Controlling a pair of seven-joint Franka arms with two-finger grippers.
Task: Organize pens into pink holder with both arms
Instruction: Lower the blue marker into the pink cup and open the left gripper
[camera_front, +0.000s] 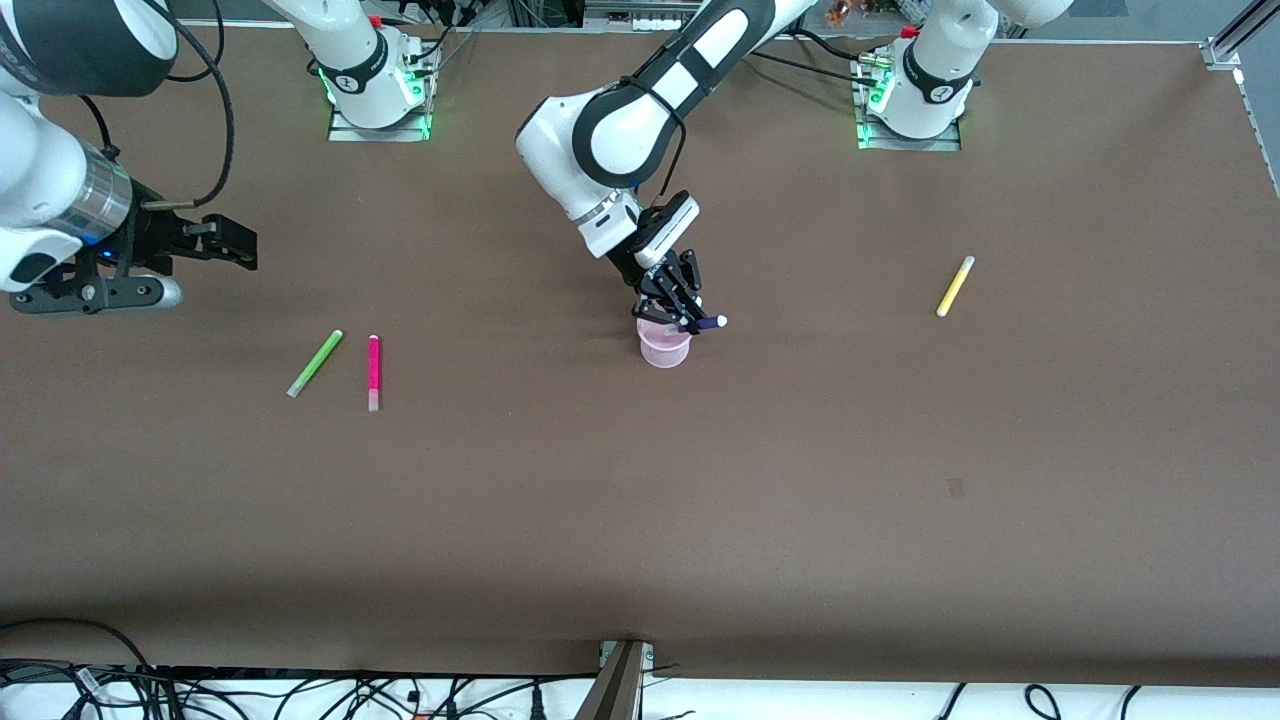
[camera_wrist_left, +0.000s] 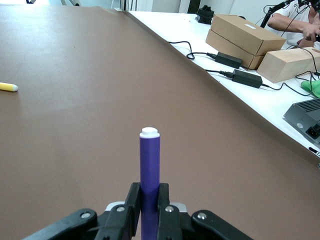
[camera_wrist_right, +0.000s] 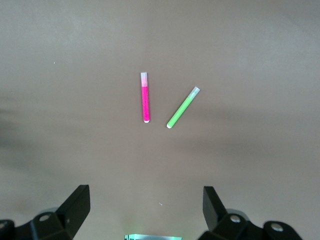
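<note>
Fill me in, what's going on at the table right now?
The left gripper is shut on the purple pen and holds it over the pink holder, pen not yet inside. The right gripper hangs open above the table at the right arm's end, over the green pen and magenta pen lying side by side. The yellow pen lies toward the left arm's end.

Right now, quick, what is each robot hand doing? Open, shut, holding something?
Left gripper: shut on the purple pen, over the pink holder.
Right gripper: open, holding nothing, up over the table near the green pen and magenta pen.
</note>
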